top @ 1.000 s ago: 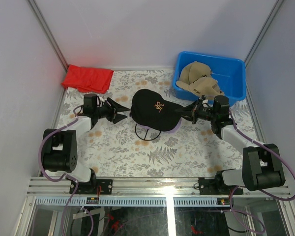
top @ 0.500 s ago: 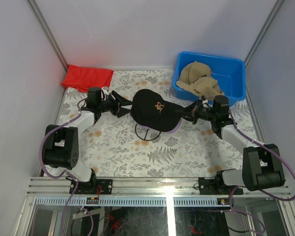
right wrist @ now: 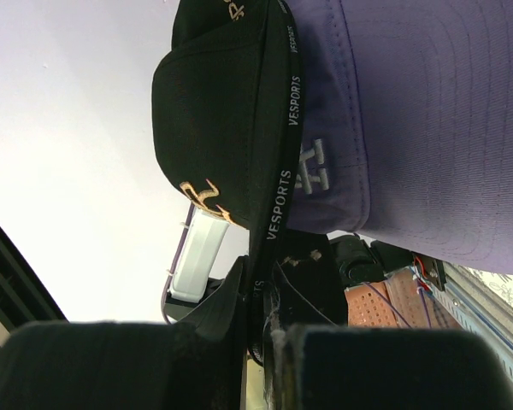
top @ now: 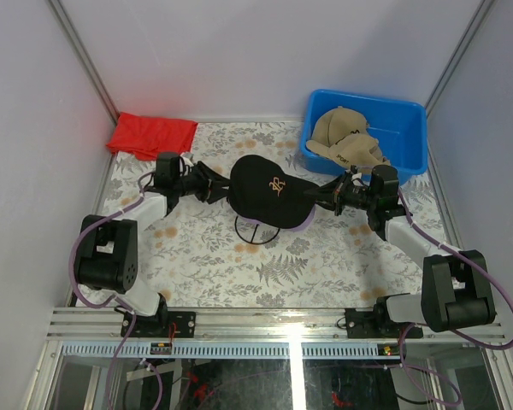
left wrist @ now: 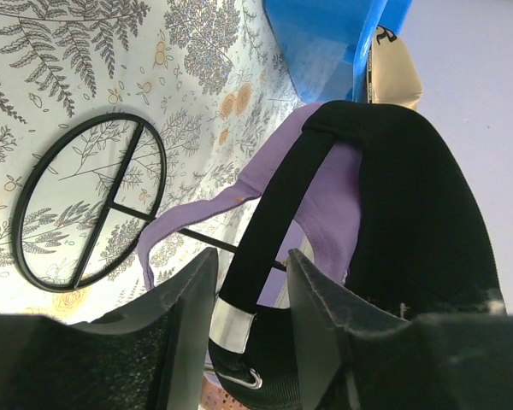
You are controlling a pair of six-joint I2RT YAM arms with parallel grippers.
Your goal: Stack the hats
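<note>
Straddling the back strap of the black fabric baseball cap (top: 269,190), my left gripper (left wrist: 248,260) stands half open, unclamped; my right gripper (top: 332,195) pinches its brim. It lies mid-worktop atop the lavender fabric cap (left wrist: 338,205), lengthwise between both.

Mid-table, stacked caps (top: 265,192) on stand (top: 255,232); other caps (top: 346,141) in bin (top: 368,98) rear-right; cloth (top: 152,135) rear-left.

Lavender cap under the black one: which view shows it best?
Right wrist: the lavender cap fills the upper right, stitching and logo clear. Left wrist shows only its rear fabric and strap beneath the black cap. Top external shows just a sliver.
</note>
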